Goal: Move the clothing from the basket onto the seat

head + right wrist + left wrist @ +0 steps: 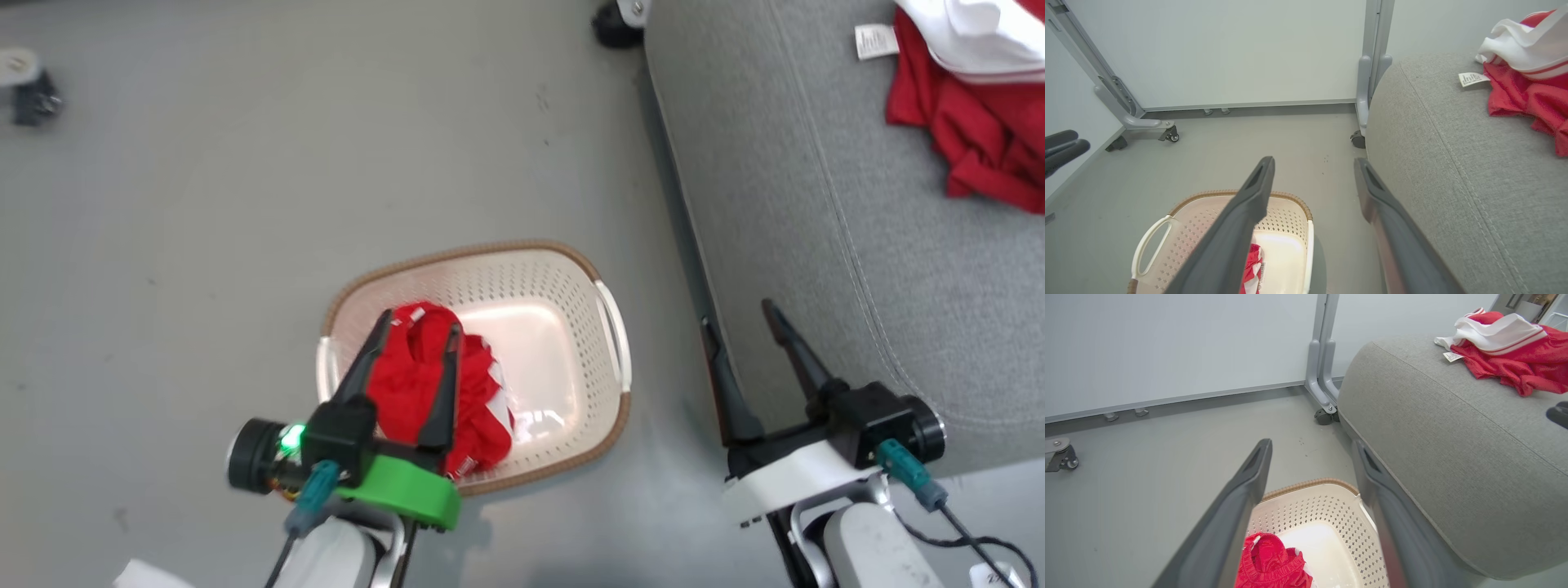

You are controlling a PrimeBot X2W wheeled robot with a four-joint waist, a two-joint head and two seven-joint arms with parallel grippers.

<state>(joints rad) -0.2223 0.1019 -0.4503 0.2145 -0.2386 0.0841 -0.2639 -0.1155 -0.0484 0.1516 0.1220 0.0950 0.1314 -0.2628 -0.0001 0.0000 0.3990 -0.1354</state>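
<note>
The cream basket (563, 327) with its brown rim stands on the floor beside the grey seat (816, 204). A red piece with white stripe (404, 384) lies bunched in the basket's left half. My left gripper (418, 325) hangs open above that piece, fingers spread either side of it, nothing held. A red jersey with white lining (980, 114) lies on the seat at the far right. My right gripper (739, 314) is open and empty at the seat's near edge. The left wrist view shows the red piece (1267, 563), the basket (1331, 510) and the jersey (1506, 355).
A wheeled frame's caster (616, 24) stands by the seat's far corner, another caster (28, 90) at the far left. A pale wall panel (1229, 53) on grey legs closes the back. Bare grey floor (245, 204) lies left of the basket.
</note>
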